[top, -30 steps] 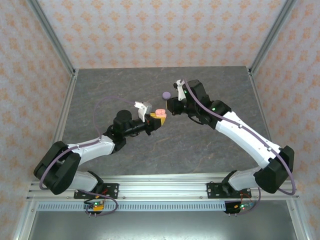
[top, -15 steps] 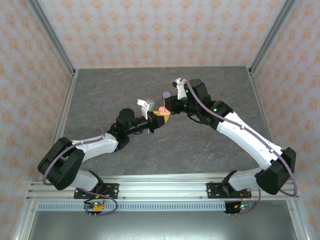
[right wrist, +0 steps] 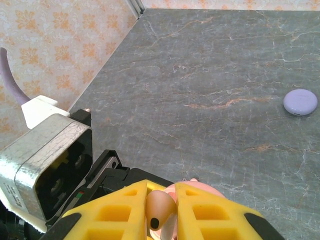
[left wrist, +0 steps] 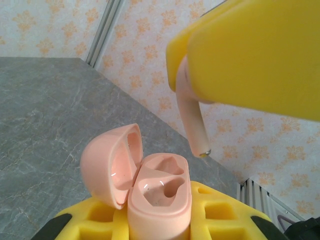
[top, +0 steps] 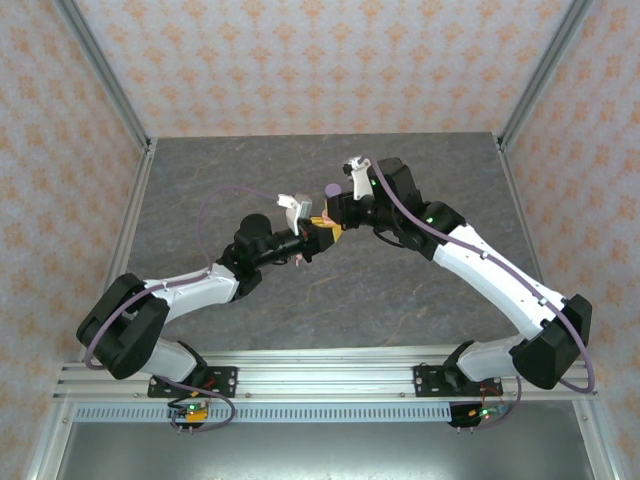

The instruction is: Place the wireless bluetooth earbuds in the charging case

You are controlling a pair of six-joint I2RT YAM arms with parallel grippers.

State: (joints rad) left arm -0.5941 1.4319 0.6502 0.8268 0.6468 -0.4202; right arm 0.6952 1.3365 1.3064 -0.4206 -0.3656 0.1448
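1. left hand (top: 312,238): clamped on the pink charging case (left wrist: 159,195), which it holds upright above the grey worktop (top: 420,300). The lid (left wrist: 111,162) is swung open to one side and both sockets (left wrist: 162,187) are exposed.
2. right hand (right wrist: 161,212): pinched shut on a pink earbud (left wrist: 192,117). The stem points down, its tip just above the case, apart from it and off to one side of the sockets.
3. lilac round case (right wrist: 300,101): shut, lying on the worktop beyond both hands.
4. Surround: patterned walls (top: 300,60) and aluminium posts (left wrist: 102,30).
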